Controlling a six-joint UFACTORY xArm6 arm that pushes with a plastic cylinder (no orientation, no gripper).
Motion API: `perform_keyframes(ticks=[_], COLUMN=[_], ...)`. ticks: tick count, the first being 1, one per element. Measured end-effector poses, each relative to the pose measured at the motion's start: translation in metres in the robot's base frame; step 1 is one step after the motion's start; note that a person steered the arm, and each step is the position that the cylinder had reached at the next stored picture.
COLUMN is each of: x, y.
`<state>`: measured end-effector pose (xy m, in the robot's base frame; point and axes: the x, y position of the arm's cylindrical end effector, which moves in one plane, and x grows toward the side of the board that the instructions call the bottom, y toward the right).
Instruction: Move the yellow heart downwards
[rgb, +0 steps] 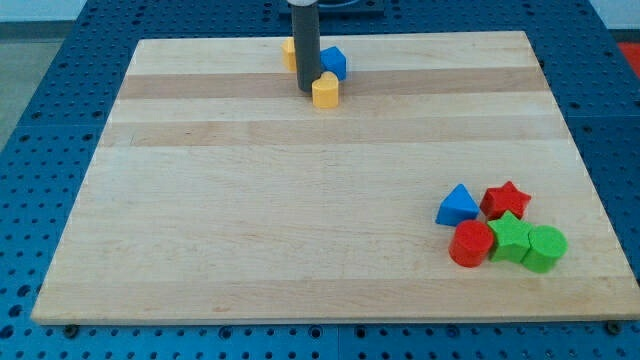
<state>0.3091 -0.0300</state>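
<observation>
The yellow heart (326, 90) lies near the view's top, about midway across, on the wooden board (300, 220). My tip (307, 91) stands right against its left side. A blue block (333, 63) sits just above the heart, to the right of the rod. Another yellow block (288, 53) shows at the rod's left, partly hidden behind it.
A cluster sits at the view's bottom right: a blue triangle (457, 205), a red star (506, 199), a red cylinder (471, 244), a green star (510, 238) and a green cylinder (546, 248). Blue perforated table surrounds the board.
</observation>
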Motion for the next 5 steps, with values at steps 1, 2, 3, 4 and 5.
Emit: perform_keyframes(ticks=[1,2,3,4,5], x=[0.005,0.009,0.028,0.056,0.080], y=[0.022,0.051,0.070,0.078,0.089])
